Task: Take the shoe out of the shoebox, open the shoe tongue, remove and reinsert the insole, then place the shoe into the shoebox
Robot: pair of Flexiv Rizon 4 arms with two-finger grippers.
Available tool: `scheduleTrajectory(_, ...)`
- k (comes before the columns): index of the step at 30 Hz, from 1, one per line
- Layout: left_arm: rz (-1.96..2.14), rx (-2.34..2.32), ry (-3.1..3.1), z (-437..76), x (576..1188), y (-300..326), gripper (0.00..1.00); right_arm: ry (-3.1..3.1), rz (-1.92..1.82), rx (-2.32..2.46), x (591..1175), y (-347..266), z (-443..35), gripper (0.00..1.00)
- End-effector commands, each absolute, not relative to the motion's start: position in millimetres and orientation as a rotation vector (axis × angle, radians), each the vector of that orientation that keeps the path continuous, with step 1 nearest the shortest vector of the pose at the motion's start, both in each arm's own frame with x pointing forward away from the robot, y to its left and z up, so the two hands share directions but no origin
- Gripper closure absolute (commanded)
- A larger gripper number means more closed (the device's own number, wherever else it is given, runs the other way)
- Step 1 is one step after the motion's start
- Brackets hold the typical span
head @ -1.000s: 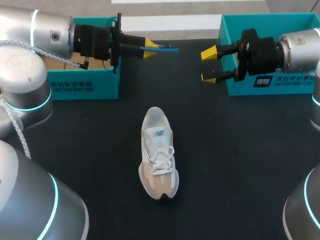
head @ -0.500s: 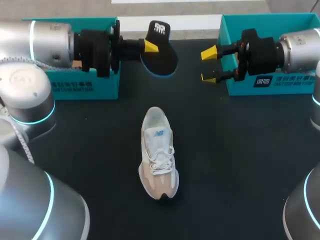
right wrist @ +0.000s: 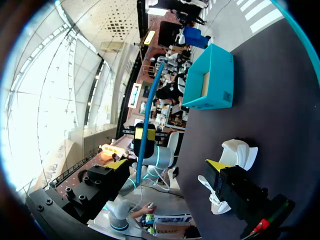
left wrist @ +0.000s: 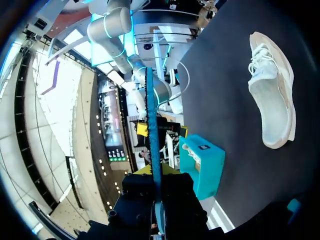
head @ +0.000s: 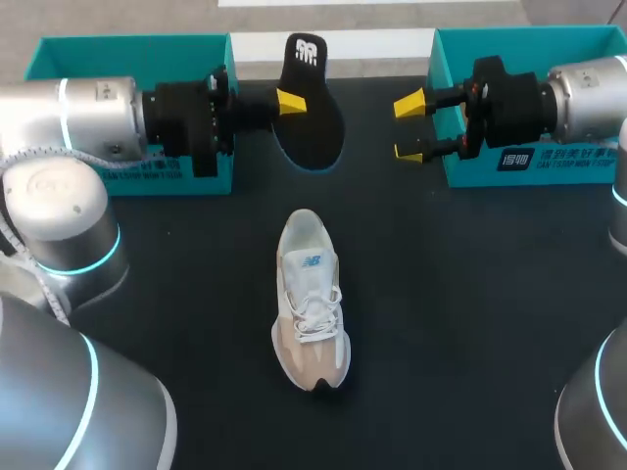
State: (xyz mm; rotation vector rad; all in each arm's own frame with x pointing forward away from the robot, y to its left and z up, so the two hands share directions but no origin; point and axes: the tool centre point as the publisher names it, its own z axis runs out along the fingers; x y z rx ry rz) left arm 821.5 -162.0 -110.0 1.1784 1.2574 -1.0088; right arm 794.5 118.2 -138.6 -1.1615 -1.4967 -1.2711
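**Surface.** The bench point(head: 470, 323) is covered by a flat, matte black surface. The head view is the reference for all clock directions, with the shoe as centre.

**Shoe.** The white and beige shoe point(head: 312, 299) lies upright on its sole at mid-bench, laced. Its heel opening faces 12 o'clock and its toe faces 6 o'clock. No pincer touches it.

**Boxes.** Two open teal boxes stand at the far edge of the bench. The left teal box point(head: 127, 47) is at 10 o'clock and the left arm lies across it. The right teal box point(head: 519, 37) is at 2 o'clock and the right arm's wrist covers part of its front wall.

**Left pincer.** The left pincer point(head: 291, 101) is at 12 o'clock, between the boxes. Its fingers are closed on the black insole point(head: 313, 117), which is held above the bench with its broad face toward the head camera. In the left wrist view the insole shows edge-on as a thin blue-edged strip clamped between the fingers.

**Right pincer.** The right pincer point(head: 409, 127) is at 1 o'clock, just beside the right teal box. Its fingers are spread apart and hold nothing.
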Motion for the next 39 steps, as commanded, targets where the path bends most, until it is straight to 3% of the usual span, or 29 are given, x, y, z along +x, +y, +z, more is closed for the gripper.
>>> scheduleTrajectory(1,-0.992,1.181,1.252,-119.4,814.0,-162.9,1.0,-1.496,-1.271,-1.162,795.5,119.8,-139.3,0.0)
scheduleTrajectory(19,-0.963,1.311,1.129,-140.4,840.3,-205.0,1.0,-1.493,-1.228,-1.103,781.7,160.4,-140.9,0.0)
scheduleTrajectory(21,-0.974,1.311,1.114,-141.9,844.0,-209.4,1.0,-1.491,-1.213,-1.095,778.9,162.8,-141.4,0.29)
scheduleTrajectory(23,-0.985,1.308,1.109,-143.5,847.4,-213.4,1.0,-1.492,-1.203,-1.1,777.4,163.2,-142.5,0.48)
scheduleTrajectory(39,-1.028,1.274,1.092,-148.9,835.7,-231.5,1.0,-1.496,-1.189,-1.102,786.1,168.3,-144.5,0.7)
